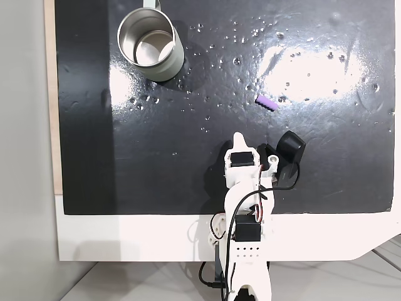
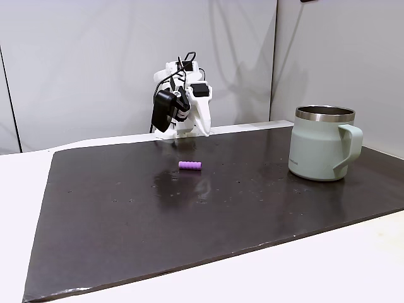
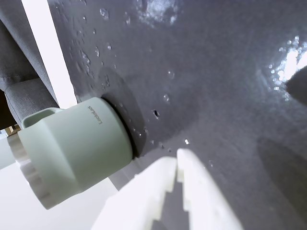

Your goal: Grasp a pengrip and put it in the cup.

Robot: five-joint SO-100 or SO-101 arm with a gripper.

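The purple pengrip [image 1: 265, 101] lies on the black mat, right of centre in a fixed view from above, and near the mat's middle [image 2: 190, 165] in a fixed view from the side. The cup [image 1: 150, 42] stands upright at the mat's top left, pale grey-green with a shiny inside; it stands at the right [image 2: 320, 149] in the side view and fills the left [image 3: 72, 148] of the wrist view. My white gripper [image 1: 237, 137] sits folded near the mat's near edge, jaws together and holding nothing [image 3: 178, 163]. It is well short of the pengrip.
The black mat [image 1: 156, 163] lies on a white table, wet with scattered droplets. The arm's base [image 1: 247, 251] stands on the white strip at the bottom. A wall rises behind the table in the side view.
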